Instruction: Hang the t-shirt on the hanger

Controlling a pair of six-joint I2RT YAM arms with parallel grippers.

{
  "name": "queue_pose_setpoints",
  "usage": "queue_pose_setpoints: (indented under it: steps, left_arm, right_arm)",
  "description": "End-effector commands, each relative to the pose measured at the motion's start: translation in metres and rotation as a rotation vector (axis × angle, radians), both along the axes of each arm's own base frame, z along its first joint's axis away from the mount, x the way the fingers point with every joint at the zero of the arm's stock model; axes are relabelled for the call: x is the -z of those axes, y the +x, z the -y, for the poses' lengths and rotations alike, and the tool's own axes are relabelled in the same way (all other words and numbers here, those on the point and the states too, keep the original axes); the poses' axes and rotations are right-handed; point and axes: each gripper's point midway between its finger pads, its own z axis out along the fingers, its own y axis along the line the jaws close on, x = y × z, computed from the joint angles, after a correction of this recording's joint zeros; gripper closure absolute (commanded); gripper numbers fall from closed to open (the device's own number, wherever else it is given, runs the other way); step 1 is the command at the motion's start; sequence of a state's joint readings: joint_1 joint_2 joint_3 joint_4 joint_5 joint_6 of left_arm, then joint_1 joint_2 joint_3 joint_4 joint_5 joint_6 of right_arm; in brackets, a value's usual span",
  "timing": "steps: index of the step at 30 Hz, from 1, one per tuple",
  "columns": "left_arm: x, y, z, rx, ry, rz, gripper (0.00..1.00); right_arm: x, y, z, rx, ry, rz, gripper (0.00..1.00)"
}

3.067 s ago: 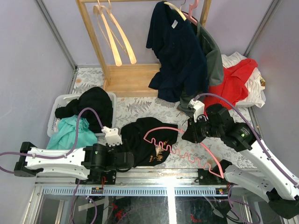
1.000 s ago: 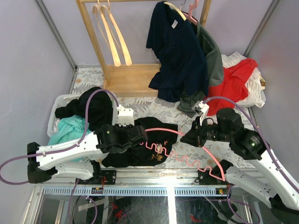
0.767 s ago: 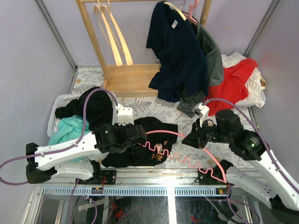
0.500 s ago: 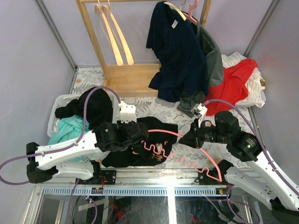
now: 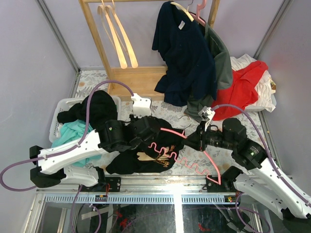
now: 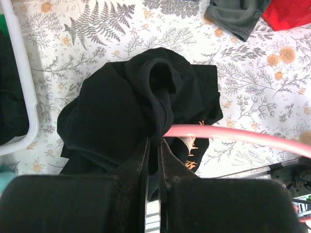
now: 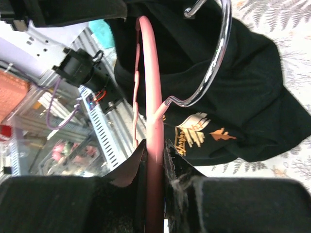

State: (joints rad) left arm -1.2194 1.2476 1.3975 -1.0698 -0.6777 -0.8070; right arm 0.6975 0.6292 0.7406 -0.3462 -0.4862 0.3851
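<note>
The left hand (image 6: 154, 148) pinches a fold of the t-shirt (image 6: 107, 111). The right hand (image 7: 154, 150) clamps the hanger (image 7: 147, 68) by its pink arm.

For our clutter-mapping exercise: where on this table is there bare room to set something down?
Bare table shows back-left, behind the white basket and left of the wooden rack base, and in a strip between that base and the t-shirt. The centre is crowded with t-shirt and hanger.

Fern-print table (image 5: 92, 80), black t-shirt (image 5: 127, 164) bunched on it, white basket (image 5: 62, 103), wooden rack base (image 5: 136, 87), red garment (image 5: 240, 87)
</note>
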Motion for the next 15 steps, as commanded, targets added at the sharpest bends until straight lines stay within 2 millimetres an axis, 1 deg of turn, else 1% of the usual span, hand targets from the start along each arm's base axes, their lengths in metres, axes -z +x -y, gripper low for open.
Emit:
queue_pose_setpoints:
  steps: [1,6,12,15]
  left_arm:
    - [-0.023,0.009,0.011,0.028,-0.030,0.050,1.00]
    - [-0.022,0.011,0.010,0.030,-0.003,0.044,1.00]
    - [-0.025,0.012,0.009,0.036,0.000,0.042,1.00]
    - [-0.029,0.014,0.014,0.052,-0.002,0.051,1.00]
  right_arm:
    - [-0.040,0.019,0.012,0.097,0.011,0.175,1.00]
    - [-0.052,0.025,0.030,0.154,-0.085,0.216,1.00]
    - [-0.059,0.029,0.040,0.197,-0.120,0.241,1.00]
    - [-0.059,0.031,0.037,0.194,-0.115,0.245,1.00]
